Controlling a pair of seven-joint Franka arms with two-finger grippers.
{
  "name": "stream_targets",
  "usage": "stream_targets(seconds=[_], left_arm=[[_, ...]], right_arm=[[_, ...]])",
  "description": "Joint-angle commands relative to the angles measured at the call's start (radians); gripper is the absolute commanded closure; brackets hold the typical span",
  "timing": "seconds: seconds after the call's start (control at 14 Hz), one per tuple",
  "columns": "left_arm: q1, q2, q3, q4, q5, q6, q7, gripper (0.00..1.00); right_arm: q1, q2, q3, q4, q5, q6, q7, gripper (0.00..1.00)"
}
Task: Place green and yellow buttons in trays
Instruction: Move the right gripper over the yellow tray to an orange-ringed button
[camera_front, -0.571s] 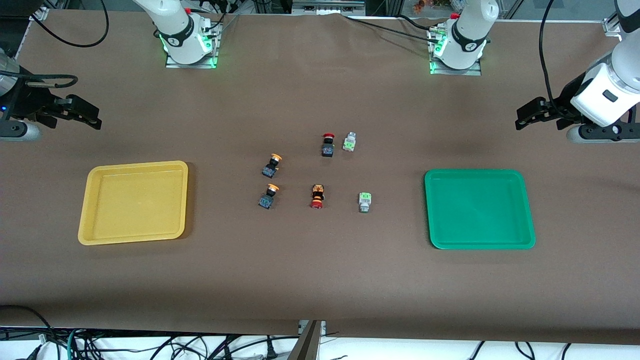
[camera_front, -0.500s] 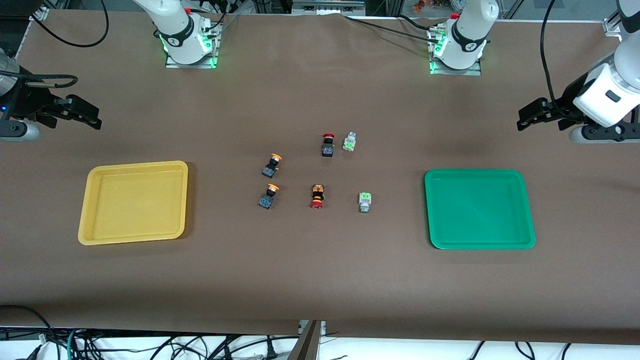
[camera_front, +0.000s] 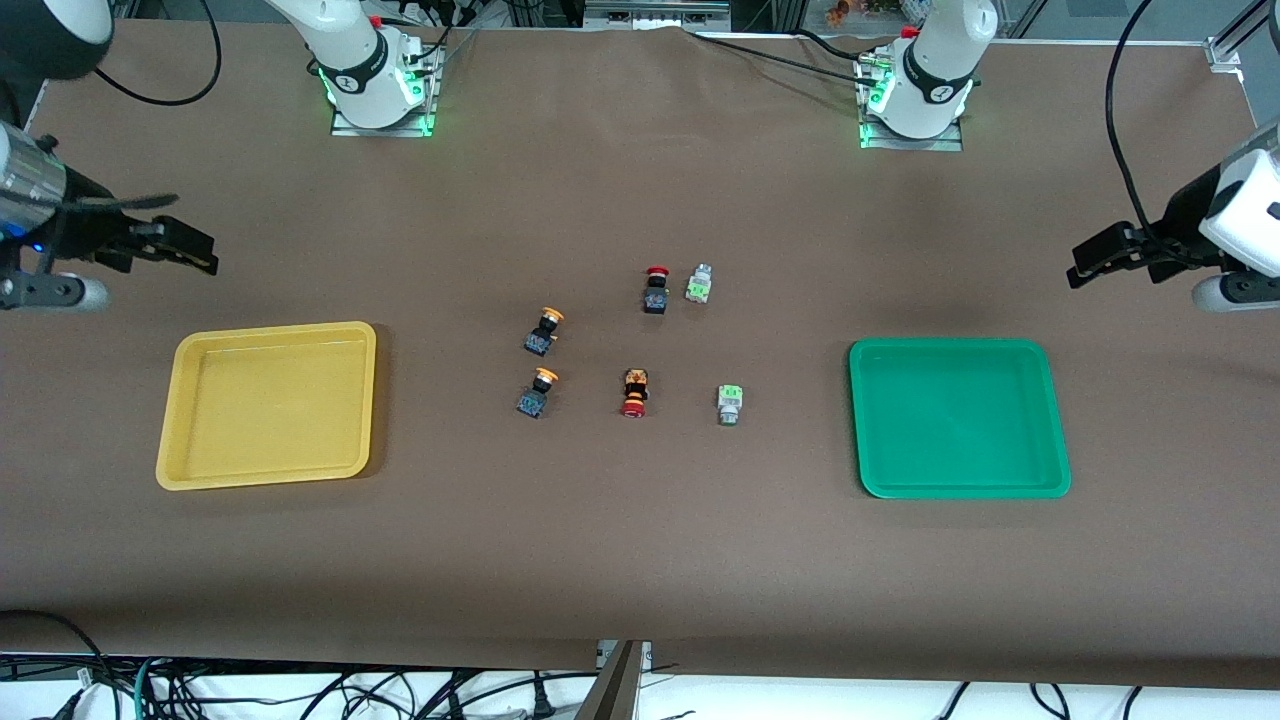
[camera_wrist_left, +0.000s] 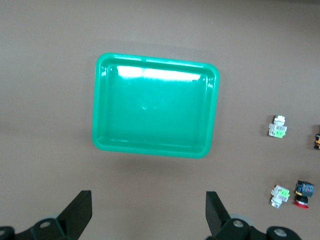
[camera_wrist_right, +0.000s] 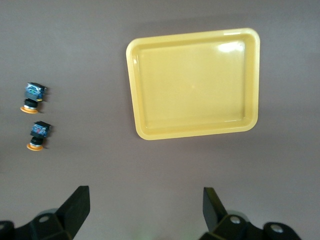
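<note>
Two yellow-capped buttons and two green-faced buttons lie mid-table. The yellow tray sits toward the right arm's end and the green tray toward the left arm's end, both empty. My left gripper is open and empty over bare table beside the green tray; its wrist view also shows the green buttons. My right gripper is open and empty over bare table beside the yellow tray; its wrist view shows the yellow buttons.
A black switch with a red cap lies beside the farther green button. An orange-and-black switch with a red cap lies between the nearer yellow and green buttons. Both arm bases stand along the table's edge farthest from the front camera.
The left gripper has drifted toward the left arm's end of the table. The right gripper has shifted slightly toward the yellow tray. Buttons and trays have not moved.
</note>
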Motion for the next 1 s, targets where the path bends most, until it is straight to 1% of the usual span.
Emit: stream_targets(seconds=[0.0, 0.07, 0.21, 0.36, 0.5, 0.71, 0.93], left_arm=[[0.007, 0.039, -0.003, 0.062, -0.01, -0.015, 0.007, 0.0], [0.007, 0.039, -0.003, 0.062, -0.01, -0.015, 0.007, 0.0], [0.007, 0.042, -0.003, 0.062, -0.009, -0.015, 0.007, 0.0], [0.007, 0.042, -0.003, 0.062, -0.009, -0.015, 0.007, 0.0], [0.007, 0.042, -0.003, 0.062, -0.007, -0.015, 0.009, 0.0], [0.005, 0.043, -0.004, 0.062, -0.005, -0.015, 0.016, 0.0], [0.005, 0.043, -0.004, 0.062, -0.007, -0.014, 0.016, 0.0]], right_arm=[[0.0, 0.102, 0.002, 0.005, 0.013, 0.066, 0.007, 0.0], [0.022, 0.149, 0.007, -0.005, 0.016, 0.12, 0.029, 0.0], [0.061, 0.243, 0.01, -0.003, 0.019, 0.257, 0.162, 0.0], [0.131, 0.324, 0.01, 0.003, 0.039, 0.383, 0.297, 0.0], [0.188, 0.386, 0.01, 0.005, 0.041, 0.494, 0.456, 0.0], [0.301, 0.472, 0.01, 0.006, 0.041, 0.635, 0.653, 0.0], [0.401, 0.548, 0.01, 0.009, 0.037, 0.736, 0.812, 0.0]])
